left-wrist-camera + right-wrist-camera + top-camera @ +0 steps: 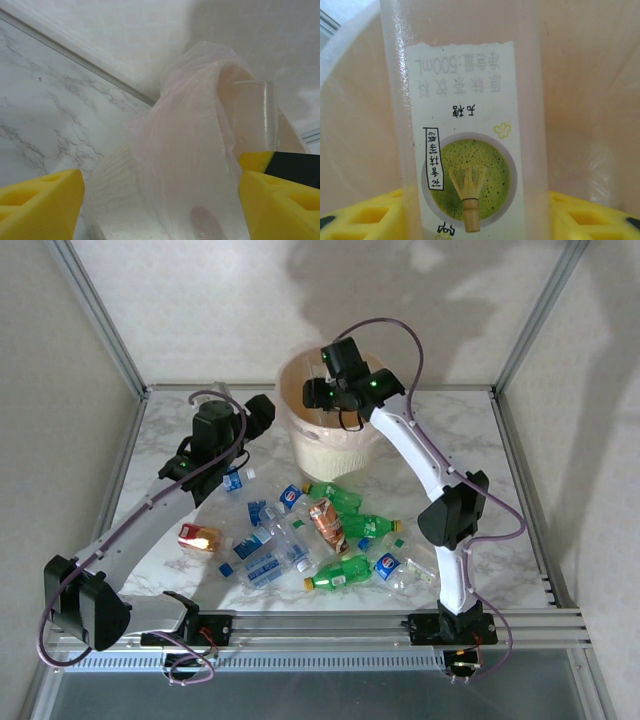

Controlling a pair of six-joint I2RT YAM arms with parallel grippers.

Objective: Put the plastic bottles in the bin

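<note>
Right end effector (pixel 470 222): its yellow pads pinch the held bottle (pixel 465 100) from both sides, low on its label. In the top view it (pixel 326 392) hangs over the bin's mouth.
Held bottle: clear, with a white label showing a bowl of green matcha. It runs straight out from the pads, with the inside of the bin (pixel 592 100) behind it, and has not yet been let go.
Why held so: it seems lined up over the opening so that a release drops it inside, clear of the rim.
Left end effector (pixel 160 212): pads spread wide with nothing between them. It (pixel 262 412) sits near the bin's left side.
Why there: it is probably keeping off the mouth while the other arm unloads.
Liner (pixel 190 130): a thin, translucent bag bunched up over the rim.
Bottles (pixel 345 498): about a dozen, crushed, lying on the surface (pixel 480 450) between the bin and the arm bases.
Hidden: the held bottle's cap is cut off. The arm covers the bin's contents. A yellow-and-black shape at the right edge of the left wrist view is hard to identify.
</note>
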